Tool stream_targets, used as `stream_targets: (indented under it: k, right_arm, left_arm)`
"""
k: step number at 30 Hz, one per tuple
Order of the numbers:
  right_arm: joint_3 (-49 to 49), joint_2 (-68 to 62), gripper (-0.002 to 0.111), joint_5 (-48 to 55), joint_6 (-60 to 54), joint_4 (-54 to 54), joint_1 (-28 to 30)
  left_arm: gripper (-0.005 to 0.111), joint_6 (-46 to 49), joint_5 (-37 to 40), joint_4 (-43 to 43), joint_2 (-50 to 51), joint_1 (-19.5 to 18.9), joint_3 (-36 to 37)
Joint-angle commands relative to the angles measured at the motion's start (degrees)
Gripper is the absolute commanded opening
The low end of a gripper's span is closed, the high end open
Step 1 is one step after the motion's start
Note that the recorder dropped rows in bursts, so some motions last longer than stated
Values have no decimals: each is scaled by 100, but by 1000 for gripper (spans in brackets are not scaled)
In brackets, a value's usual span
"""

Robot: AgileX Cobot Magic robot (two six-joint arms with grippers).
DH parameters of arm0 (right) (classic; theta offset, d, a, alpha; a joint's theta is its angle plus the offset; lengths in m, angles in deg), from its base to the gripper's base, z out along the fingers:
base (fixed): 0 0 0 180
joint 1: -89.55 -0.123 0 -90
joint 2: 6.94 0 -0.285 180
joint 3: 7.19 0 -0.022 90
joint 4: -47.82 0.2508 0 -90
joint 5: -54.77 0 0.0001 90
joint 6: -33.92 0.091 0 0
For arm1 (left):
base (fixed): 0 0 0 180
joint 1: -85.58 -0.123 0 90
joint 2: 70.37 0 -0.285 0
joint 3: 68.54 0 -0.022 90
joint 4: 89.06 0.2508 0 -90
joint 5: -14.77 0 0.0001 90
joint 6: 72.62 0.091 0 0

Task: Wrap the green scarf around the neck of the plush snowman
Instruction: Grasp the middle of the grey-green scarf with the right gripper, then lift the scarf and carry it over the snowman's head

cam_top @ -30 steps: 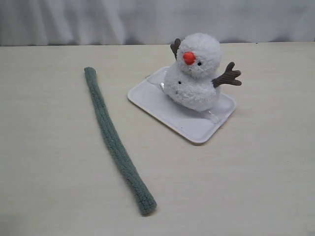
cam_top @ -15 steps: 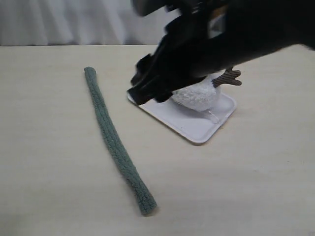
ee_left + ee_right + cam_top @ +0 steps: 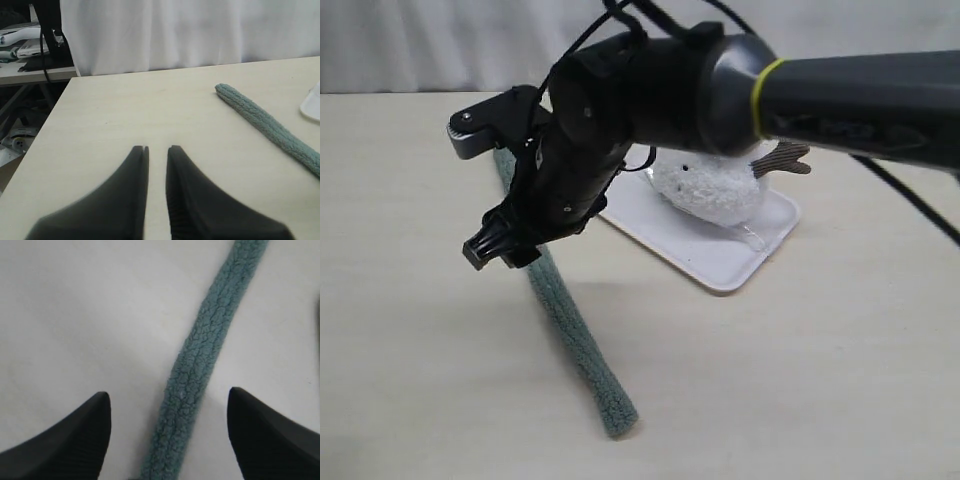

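Observation:
The green scarf (image 3: 575, 340) lies straight on the table, left of the tray. My right gripper (image 3: 505, 252) has reached across and hangs over the scarf's middle part, open. In the right wrist view the scarf (image 3: 200, 355) runs between the two spread fingers of that gripper (image 3: 167, 392). The plush snowman (image 3: 715, 190) sits on the white tray (image 3: 720, 262); the arm hides its head and neck, and only the body and one brown arm (image 3: 782, 158) show. My left gripper (image 3: 158, 147) is high over bare table, its jaws nearly together with nothing between them, the scarf's end (image 3: 230, 95) off to one side.
The right arm (image 3: 820, 85) spans the scene from the right edge over the snowman. The table edge (image 3: 47, 130) with clutter below it shows in the left wrist view. A white curtain (image 3: 420, 45) backs the table.
The right arm came into view from the upper right, swept leftward over the snowman, and now its open gripper is over the scarf's middle. Scarf, snowman and tray have not moved.

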Motion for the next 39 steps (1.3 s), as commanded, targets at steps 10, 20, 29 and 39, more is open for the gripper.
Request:
stream_targets:
  k: [10, 20, 29, 39]
  right_arm:
    - [-617, -1281, 63, -83, -4, 67, -16]
    - [-617, -1475, 62, -38, 526, -765, -16]
    - [-617, -1547, 32, -14, 556, -791, -16]
    - [-617, -1333, 4, 322, 101, -806, -16]
  left_arm:
    - [14, 20, -44, -30, -13, -28, 16]
    - [14, 20, -44, -30, -13, -28, 16]
    - [14, 20, -44, -30, -13, -28, 16]
    - [14, 20, -44, -30, -13, -28, 16]
